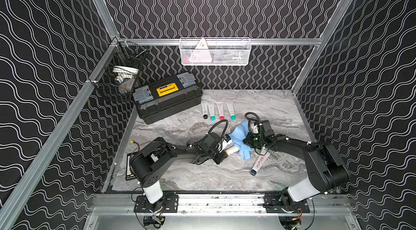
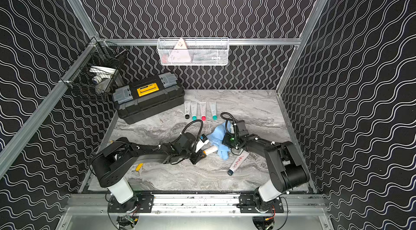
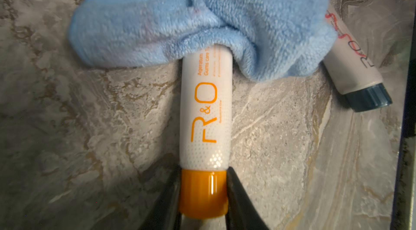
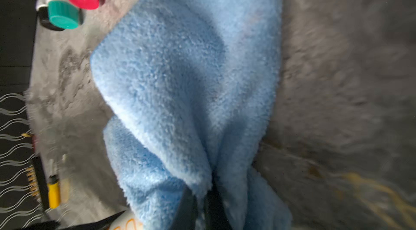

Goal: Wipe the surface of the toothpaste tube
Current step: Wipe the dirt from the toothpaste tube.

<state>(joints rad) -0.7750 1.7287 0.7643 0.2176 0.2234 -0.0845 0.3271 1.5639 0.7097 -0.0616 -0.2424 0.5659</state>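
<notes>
White orange-capped toothpaste tube (image 3: 206, 116): left gripper (image 3: 203, 179) pinches its cap, right gripper (image 4: 202, 192) pinches fluffy blue cloth (image 4: 186, 82) over it. We could yank it loose tugging.

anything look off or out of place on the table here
Nothing spilled or damaged. One thing stands out: a dark-capped tube lies slanted by itself beside the blue cloth, apart from the four tubes lined up neatly by the toolbox.
</notes>
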